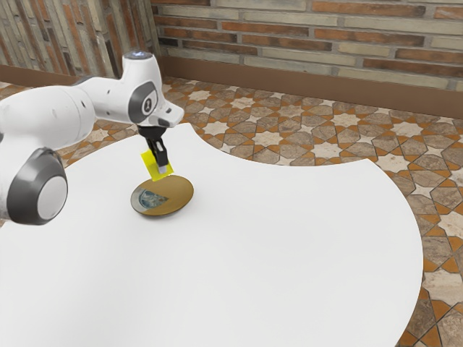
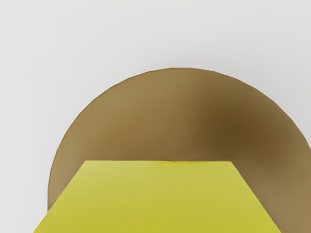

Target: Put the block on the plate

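My gripper point(image 1: 160, 165) points down above the far side of the round brown plate point(image 1: 177, 196), shut on the yellow block point(image 1: 150, 165). The block hangs tilted in the exterior view, its lower edge close over the plate's far rim; I cannot tell whether they touch. In the wrist view the yellow block point(image 2: 158, 199) lies large in front of the brown plate point(image 2: 131, 116) and hides part of it. A grey-blue patch marks the plate's face in the exterior view.
The white table point(image 1: 289, 246) has a curved, notched edge. Beyond it lie a patterned tile floor point(image 1: 268, 137) and a brick wall point(image 1: 311, 43). The arm reaches in from the exterior view's left.
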Controlling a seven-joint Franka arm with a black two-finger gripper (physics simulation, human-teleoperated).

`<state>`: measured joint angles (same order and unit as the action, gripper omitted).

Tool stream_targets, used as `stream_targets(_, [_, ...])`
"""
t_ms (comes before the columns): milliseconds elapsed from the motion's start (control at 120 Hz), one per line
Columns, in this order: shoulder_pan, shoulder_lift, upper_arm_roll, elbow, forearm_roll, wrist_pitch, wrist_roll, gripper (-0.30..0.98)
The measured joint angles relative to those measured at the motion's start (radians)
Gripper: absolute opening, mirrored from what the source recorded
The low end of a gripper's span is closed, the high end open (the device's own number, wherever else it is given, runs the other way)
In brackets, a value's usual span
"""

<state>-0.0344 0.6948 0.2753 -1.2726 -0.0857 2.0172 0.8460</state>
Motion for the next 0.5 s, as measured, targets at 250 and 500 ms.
stream_targets(250, [0.057,0.078,-0.075,0.041,-0.009,0.028,-0.002,0.4])
stream_targets(500, [0.07,0.098,-0.088,0.037,-0.015,0.045,-0.002,0.4])
